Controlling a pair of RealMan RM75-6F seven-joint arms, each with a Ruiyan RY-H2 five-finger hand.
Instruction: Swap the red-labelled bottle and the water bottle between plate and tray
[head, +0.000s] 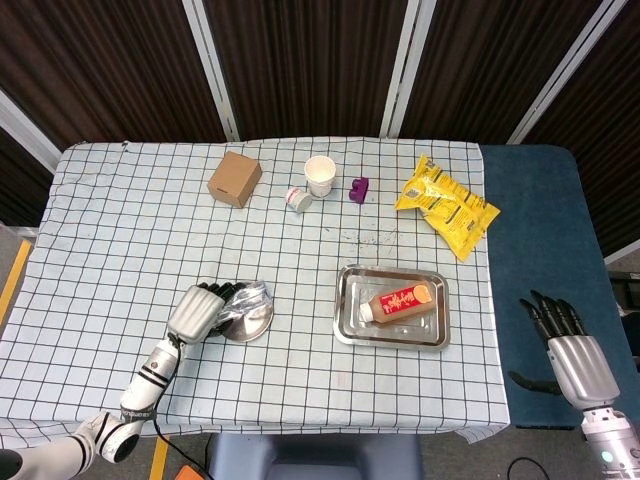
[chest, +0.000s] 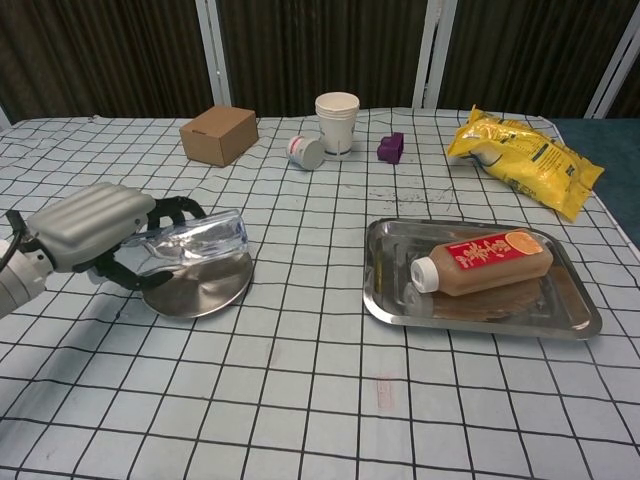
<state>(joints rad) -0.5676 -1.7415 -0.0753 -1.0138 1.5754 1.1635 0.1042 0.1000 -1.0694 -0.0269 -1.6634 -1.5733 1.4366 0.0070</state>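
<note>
My left hand (head: 198, 311) (chest: 92, 226) grips the clear water bottle (head: 247, 300) (chest: 196, 239), holding it on its side just above the round metal plate (head: 250, 322) (chest: 205, 287). The red-labelled bottle (head: 401, 301) (chest: 482, 261) of brown liquid lies on its side in the steel tray (head: 350, 329) (chest: 386, 293), its white cap pointing left. My right hand (head: 566, 343) hangs off the table's right side over the blue surface, fingers spread and holding nothing; it shows only in the head view.
At the back of the checked cloth stand a cardboard box (head: 234, 179) (chest: 218, 134), a tipped small cup (head: 297, 199) (chest: 305, 152), a white paper cup (head: 320, 175) (chest: 337, 121), a purple block (head: 358, 189) (chest: 390, 147) and a yellow snack bag (head: 446, 205) (chest: 523, 154).
</note>
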